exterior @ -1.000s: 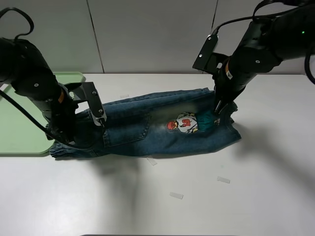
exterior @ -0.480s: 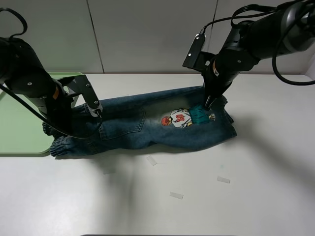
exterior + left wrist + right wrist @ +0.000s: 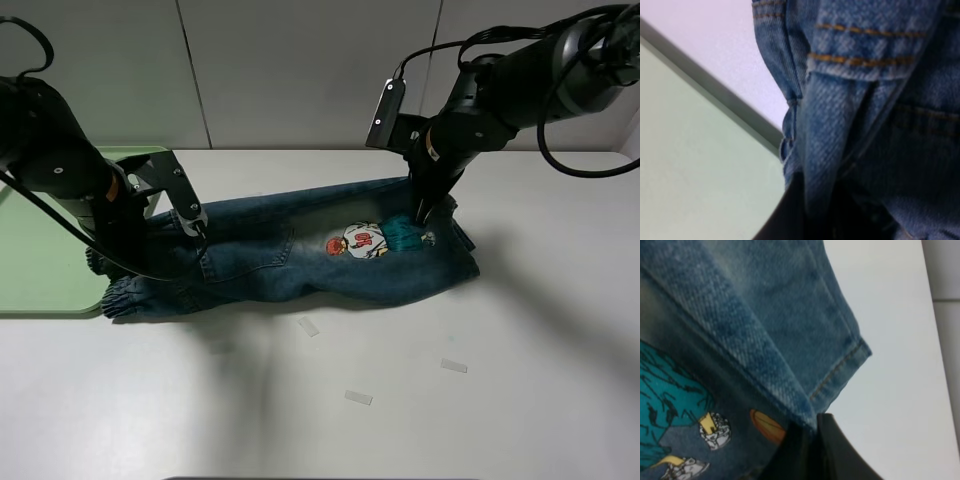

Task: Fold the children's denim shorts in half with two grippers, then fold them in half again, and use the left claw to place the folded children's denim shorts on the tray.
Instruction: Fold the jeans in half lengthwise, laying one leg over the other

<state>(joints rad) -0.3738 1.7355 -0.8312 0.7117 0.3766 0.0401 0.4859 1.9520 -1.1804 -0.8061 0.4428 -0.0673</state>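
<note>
L gripper (image 3: 817, 215) & R gripper (image 3: 425, 212) both pinched tight on 1 denim shorts (image 3: 280, 262); 1 tray (image 3: 40, 255) beside.

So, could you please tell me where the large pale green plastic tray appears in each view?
Exterior high: the pale green rectangular plastic tray lies at the left edge, next to the gathered end of the blue denim shorts.
Left wrist: its bare floor and rim run alongside the hanging denim.
Right wrist: not in it.
Shared landmark: the shorts, seen in all three.
</note>
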